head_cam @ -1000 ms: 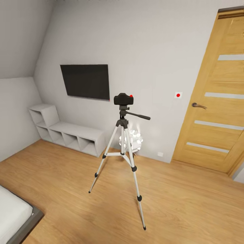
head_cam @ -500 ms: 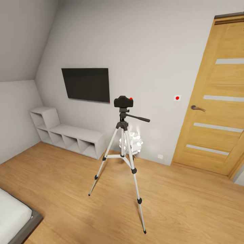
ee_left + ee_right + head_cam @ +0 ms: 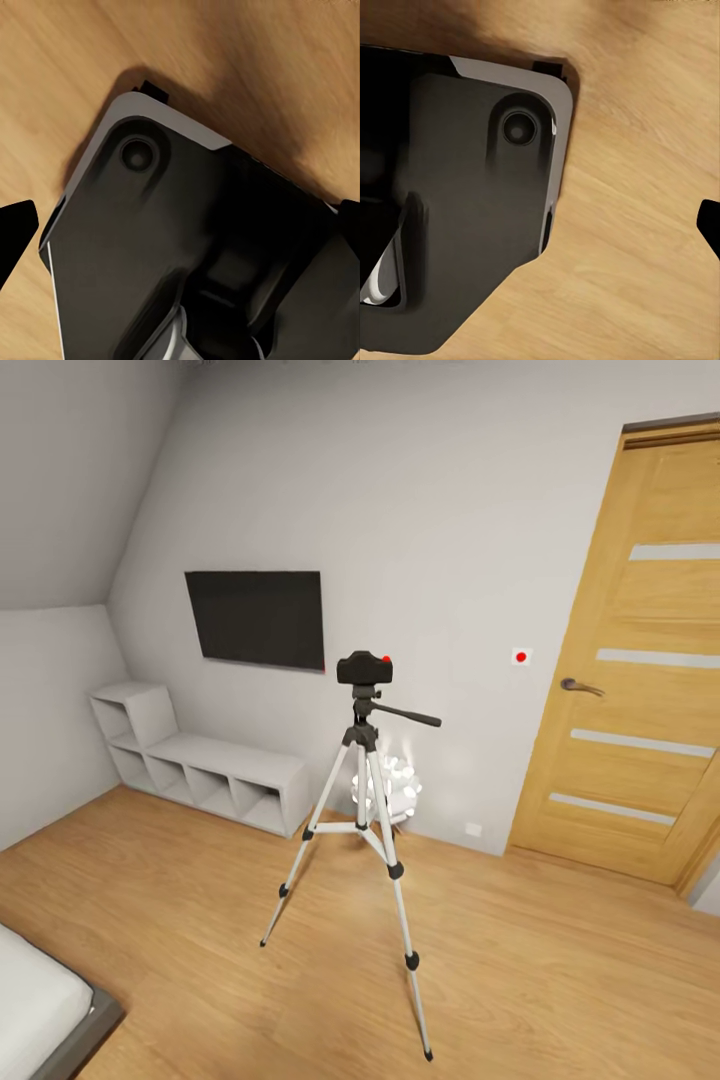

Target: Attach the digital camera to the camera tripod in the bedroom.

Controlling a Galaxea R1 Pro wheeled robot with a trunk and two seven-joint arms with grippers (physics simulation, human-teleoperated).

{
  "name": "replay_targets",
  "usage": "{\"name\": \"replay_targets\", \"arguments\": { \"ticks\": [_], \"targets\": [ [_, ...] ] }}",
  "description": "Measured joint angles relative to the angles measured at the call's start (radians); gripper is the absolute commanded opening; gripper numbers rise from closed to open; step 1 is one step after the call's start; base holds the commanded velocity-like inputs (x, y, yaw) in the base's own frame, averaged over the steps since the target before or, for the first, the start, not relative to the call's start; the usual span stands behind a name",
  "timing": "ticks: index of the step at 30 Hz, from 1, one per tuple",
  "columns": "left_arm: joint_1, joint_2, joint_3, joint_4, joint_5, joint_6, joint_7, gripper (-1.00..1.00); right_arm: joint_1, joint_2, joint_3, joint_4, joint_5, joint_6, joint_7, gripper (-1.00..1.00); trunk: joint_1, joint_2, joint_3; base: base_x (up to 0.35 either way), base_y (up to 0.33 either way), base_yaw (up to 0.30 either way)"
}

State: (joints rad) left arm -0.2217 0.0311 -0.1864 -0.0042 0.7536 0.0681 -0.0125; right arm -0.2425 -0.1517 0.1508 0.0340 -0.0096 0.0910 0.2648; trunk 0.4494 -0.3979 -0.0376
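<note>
Head view: digital camera (image 3: 364, 667) sits on top of the camera tripod (image 3: 362, 830), right on its black head, red dot up. Pan handle (image 3: 408, 716) sticks out toward the door side. Tripod stands with legs spread on the light wood floor (image 3: 560, 980), roughly mid-room, well apart from the bed.

Behind it: white spiky-ball lamp (image 3: 392, 785) on the floor against the wall, partly hidden by the tripod legs. Black TV (image 3: 256, 618) on the wall, grey cube shelf (image 3: 195, 765) under it. Oak door (image 3: 640, 670) to the right with handle (image 3: 580, 686); small wall switch with a red dot (image 3: 521, 656) between door and tripod. Corner of the white bed (image 3: 45, 1000) at lower left.

Left wrist view: dark robot base panel (image 3: 172, 255) over wood floor; left pincer (image 3: 180, 225) has one black fingertip at each side edge, so it stands wide apart, nothing between.

Right wrist view: same kind of base panel (image 3: 465, 195); right pincer (image 3: 711, 225) shows one black fingertip at the edge, so I can't tell its state.
</note>
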Motion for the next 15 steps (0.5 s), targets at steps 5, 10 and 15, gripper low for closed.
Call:
{"name": "replay_targets", "arguments": {
  "ticks": [5, 10, 15],
  "targets": [
    [0.000, 0.001, 0.000, 0.000, 0.000, 0.000, 0.000, 1.00, 0.000, 0.000, 0.000, 0.000, 0.000, 0.000, 0.000, 1.00, 0.000, 0.000, 0.008, 0.000, 0.000, 0.000],
    [0.000, 0.001, 0.000, 0.000, 0.000, 0.000, 0.000, 1.00, 0.000, 0.000, 0.000, 0.000, 0.000, 0.000, 0.000, 1.00, 0.000, 0.000, 0.016, 0.000, 0.000, 0.000],
    [0.000, 0.001, 0.000, 0.000, 0.000, 0.000, 0.000, 1.00, 0.000, 0.000, 0.000, 0.000, 0.000, 0.000, 0.000, 1.00, 0.000, -0.001, 0.024, 0.000, 0.000, 0.000]
  ]
}}
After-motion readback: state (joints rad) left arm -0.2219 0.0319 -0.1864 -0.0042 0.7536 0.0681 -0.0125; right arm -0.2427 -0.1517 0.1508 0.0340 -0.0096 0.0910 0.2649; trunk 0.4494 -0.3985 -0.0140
